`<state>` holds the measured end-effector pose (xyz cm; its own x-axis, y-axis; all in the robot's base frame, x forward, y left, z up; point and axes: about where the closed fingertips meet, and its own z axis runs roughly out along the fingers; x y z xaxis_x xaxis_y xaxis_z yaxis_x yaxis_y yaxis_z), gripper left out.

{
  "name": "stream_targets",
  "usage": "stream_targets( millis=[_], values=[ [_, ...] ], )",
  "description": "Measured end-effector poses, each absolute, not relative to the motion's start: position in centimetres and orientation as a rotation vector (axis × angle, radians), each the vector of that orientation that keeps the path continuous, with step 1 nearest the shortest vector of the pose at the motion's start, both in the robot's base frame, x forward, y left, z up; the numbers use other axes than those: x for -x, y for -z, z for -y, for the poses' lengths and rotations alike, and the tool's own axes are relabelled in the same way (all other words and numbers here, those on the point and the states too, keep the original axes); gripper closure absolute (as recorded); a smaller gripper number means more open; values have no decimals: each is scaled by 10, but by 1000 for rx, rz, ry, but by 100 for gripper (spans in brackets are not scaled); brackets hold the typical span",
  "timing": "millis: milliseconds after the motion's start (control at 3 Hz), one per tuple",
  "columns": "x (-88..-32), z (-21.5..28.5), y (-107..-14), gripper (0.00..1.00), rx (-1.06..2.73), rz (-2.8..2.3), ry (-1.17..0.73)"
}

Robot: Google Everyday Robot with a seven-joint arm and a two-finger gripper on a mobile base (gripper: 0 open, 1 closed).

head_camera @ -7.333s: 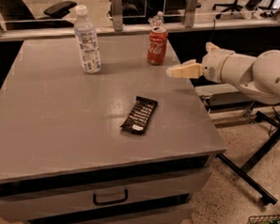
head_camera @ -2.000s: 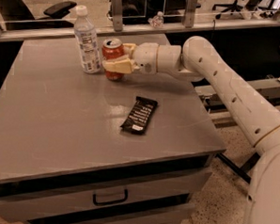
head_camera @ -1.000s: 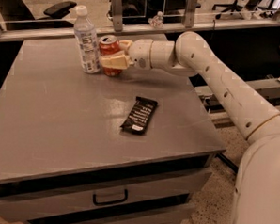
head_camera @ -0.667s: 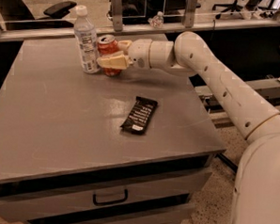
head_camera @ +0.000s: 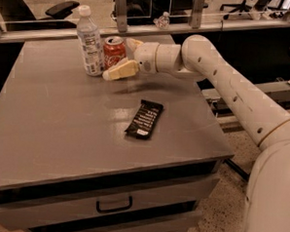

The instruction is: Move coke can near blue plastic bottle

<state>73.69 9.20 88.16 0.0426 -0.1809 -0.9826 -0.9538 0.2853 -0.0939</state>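
The coke can (head_camera: 114,51), red with a silver top, stands upright on the grey table (head_camera: 52,127) at the back. It is right next to the blue plastic bottle (head_camera: 89,42), a clear bottle with a white cap, on its right side. My gripper (head_camera: 127,57) reaches in from the right on a long white arm and sits around the can's right side. One beige finger (head_camera: 120,70) lies low in front of the can and the other shows behind its right edge. The fingers are spread apart and the can rests on the table.
A black snack bar wrapper (head_camera: 145,119) lies in the middle of the table. The table has front drawers with a handle (head_camera: 113,204). A railing with a small bottle (head_camera: 163,20) runs behind the table. The arm's white body fills the right side.
The gripper carried the can from the table's right side to beside the bottle. In the last second the near finger has dropped away from the can, opening the grip.
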Motion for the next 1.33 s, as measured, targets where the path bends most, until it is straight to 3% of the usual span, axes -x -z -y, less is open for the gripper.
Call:
stream_targets(
  millis=[333, 1000, 1333],
  values=[
    [-738, -66, -878, 0, 1128, -1445, -817],
    [-730, 50, -874, 0, 1014, -1611, -599],
    [-729, 51, -872, 0, 1011, -1616, -596]
  ],
)
